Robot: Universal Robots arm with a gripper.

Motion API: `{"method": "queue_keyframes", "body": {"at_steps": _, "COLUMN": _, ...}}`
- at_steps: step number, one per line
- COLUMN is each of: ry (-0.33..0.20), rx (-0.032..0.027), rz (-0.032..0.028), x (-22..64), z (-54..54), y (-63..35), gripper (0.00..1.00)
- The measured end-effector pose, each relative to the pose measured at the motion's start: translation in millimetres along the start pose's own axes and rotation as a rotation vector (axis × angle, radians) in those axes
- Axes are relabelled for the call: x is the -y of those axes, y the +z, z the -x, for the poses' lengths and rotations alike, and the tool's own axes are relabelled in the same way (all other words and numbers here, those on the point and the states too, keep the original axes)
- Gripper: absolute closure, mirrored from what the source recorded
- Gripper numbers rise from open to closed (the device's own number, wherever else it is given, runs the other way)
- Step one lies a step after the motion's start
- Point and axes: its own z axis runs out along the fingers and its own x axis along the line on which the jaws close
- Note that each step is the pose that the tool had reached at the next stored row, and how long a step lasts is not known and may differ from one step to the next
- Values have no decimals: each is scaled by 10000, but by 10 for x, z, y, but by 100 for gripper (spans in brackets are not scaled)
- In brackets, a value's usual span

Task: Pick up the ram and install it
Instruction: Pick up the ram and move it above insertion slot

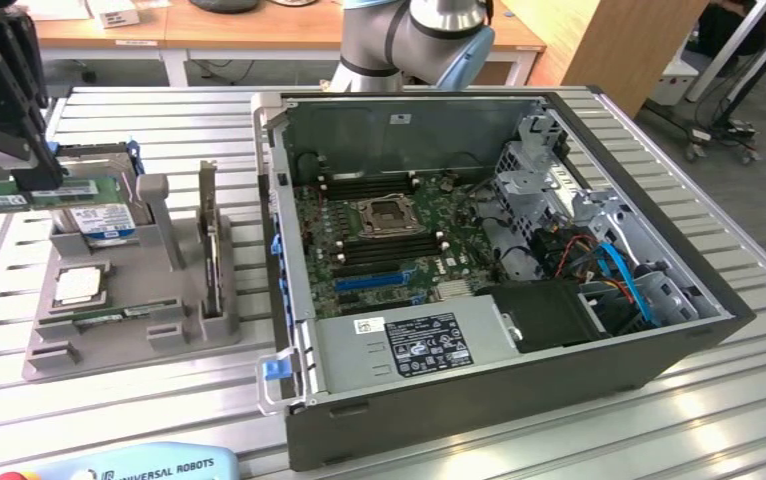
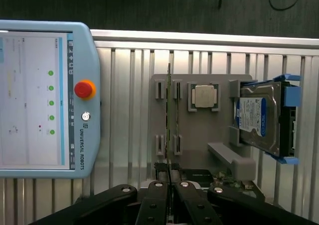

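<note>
The ram (image 1: 76, 191) is a thin green stick held level above the grey parts holder (image 1: 130, 335), at the exterior view's left. My black gripper (image 1: 30, 180) is shut on it from above. In the wrist view the ram (image 2: 169, 110) shows edge-on as a thin line running out from between the shut fingers of my gripper (image 2: 169, 182). The open computer case (image 1: 623, 385) lies at the exterior view's right of the holder. Its green motherboard (image 1: 417, 250), with black memory slots on both sides of the processor socket, faces up.
On the holder (image 2: 204, 135) sit a silver hard drive with a blue label (image 2: 259, 118), a processor chip (image 2: 204, 95) and a second green stick (image 2: 175, 118) in its slot. A teach pendant (image 2: 40, 100) lies beside the holder. The slatted metal table (image 1: 743, 420) carries everything.
</note>
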Motion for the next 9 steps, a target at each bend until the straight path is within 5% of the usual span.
{"method": "queue_keyframes", "body": {"at_steps": 9, "ry": 0, "rx": 1, "rz": 0, "x": -2, "z": 2, "y": -145, "gripper": 89}}
